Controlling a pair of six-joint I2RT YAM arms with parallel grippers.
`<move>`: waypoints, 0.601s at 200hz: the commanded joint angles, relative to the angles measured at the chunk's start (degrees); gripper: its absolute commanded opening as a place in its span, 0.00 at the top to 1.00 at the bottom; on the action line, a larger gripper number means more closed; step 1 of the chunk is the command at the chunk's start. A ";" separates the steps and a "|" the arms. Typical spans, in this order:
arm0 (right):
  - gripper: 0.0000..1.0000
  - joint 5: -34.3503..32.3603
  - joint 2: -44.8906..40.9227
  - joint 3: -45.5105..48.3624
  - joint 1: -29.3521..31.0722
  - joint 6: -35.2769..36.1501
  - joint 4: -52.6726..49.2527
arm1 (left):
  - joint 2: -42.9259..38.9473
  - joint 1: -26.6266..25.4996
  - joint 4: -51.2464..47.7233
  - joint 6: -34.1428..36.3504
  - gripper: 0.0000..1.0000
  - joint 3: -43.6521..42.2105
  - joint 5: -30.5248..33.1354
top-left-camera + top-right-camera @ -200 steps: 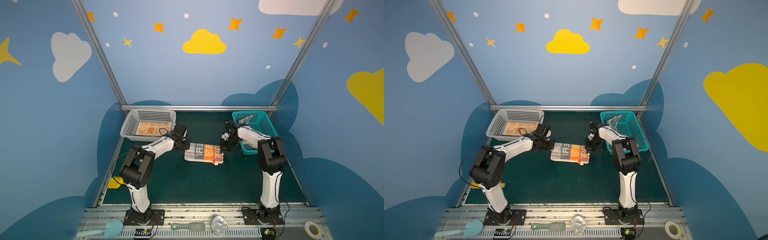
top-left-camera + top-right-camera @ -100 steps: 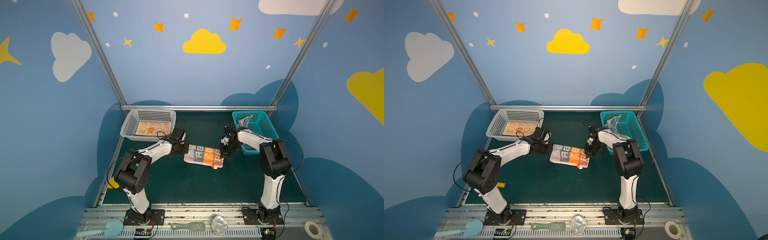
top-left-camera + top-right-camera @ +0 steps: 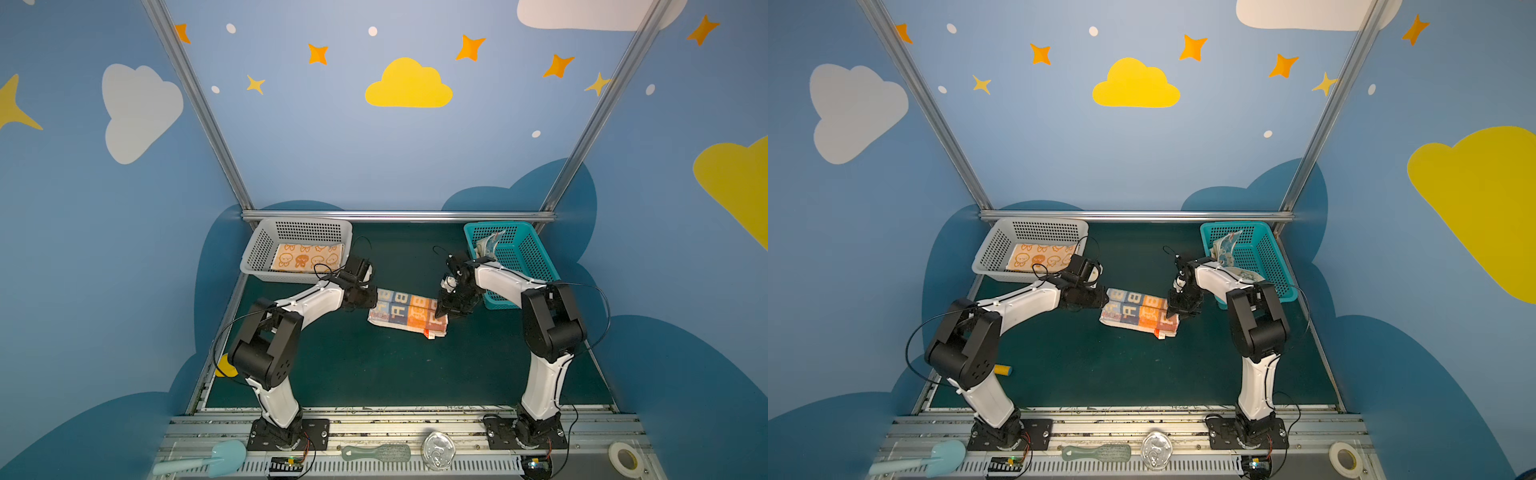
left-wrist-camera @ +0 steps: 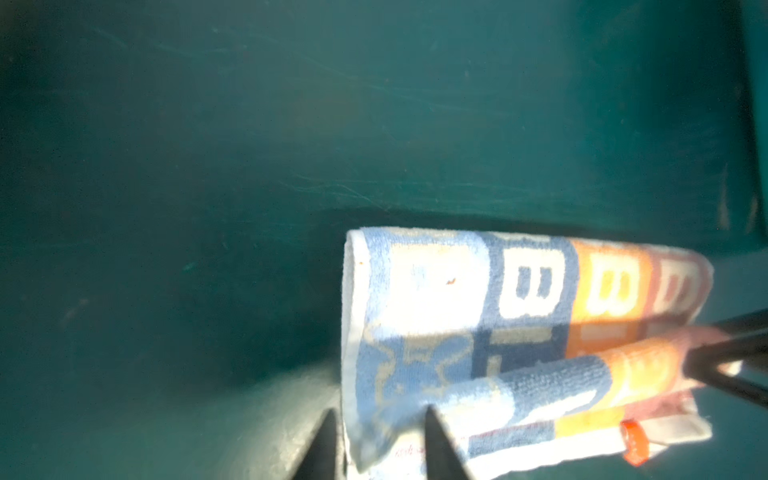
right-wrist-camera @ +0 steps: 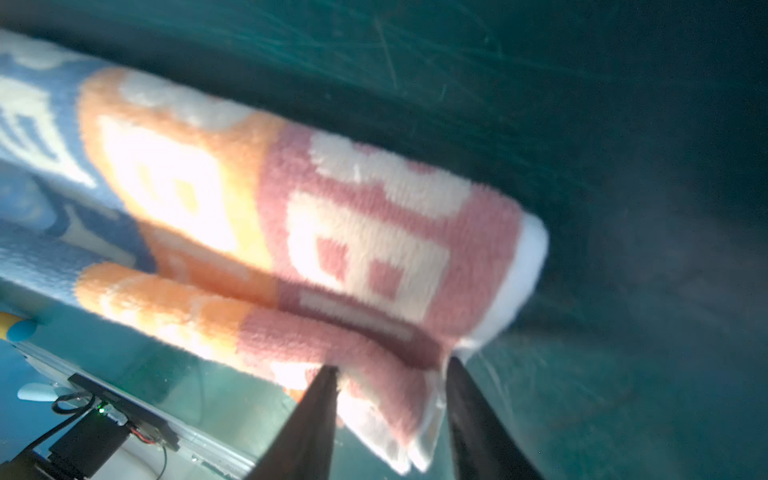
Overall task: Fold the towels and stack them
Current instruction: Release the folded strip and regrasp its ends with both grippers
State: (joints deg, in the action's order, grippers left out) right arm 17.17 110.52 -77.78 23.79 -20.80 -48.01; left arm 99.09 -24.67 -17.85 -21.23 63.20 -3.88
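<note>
While the lettered towel [image 3: 407, 312] lies doubled on the worktop [image 3: 374, 374]: the step in hand looks like the close of its fold, with both arms low at its two ends.
Left fingers [image 4: 438, 457]: part open, astride the towel's blue corner; cloth sits between them, seemingly unpinched.
Right fingers [image 5: 311, 436]: part open too, straddling the pink corner of the upper layer, with no squeeze visible.
Towel's place: centre of both top views, between the two baskets, its long side running from left down to the right.
Towel's look: soft terry with white block letters, blue blocks at left, orange and pink at right. The upper flap stops short of the lower edge, the layers are slightly uneven, and an orange tag pokes out at the lower right corner.
Other towels: orange-bunny towel [image 3: 305, 257] flat in the grey basket [image 3: 255, 253], upper left; blue towel [image 3: 488, 245] crumpled in the teal basket [image 3: 530, 253], upper right.
Next move, as I judge it: lift clear without dragging cloth, then fold once more or carry it onto the orange-bunny towel, gripping all layers.
</note>
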 commanded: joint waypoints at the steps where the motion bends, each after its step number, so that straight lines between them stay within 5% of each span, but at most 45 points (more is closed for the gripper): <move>1: 0.44 -1.04 -4.53 -0.89 0.22 0.28 -3.06 | -5.25 -0.42 -0.87 -0.25 0.47 0.52 -0.06; 56: 0.27 3.39 -9.74 -0.24 0.03 -2.32 -1.39 | -6.04 -1.43 2.56 -6.11 0.01 2.93 -8.21; 120: 0.22 14.76 -8.24 9.15 1.23 -9.71 11.39 | -1.79 -3.19 9.48 -13.28 0.00 -3.14 -14.29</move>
State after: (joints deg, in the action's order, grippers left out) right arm 26.52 101.34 -71.77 24.12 -27.05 -41.85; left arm 96.36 -27.75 -10.92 -31.18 63.11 -14.79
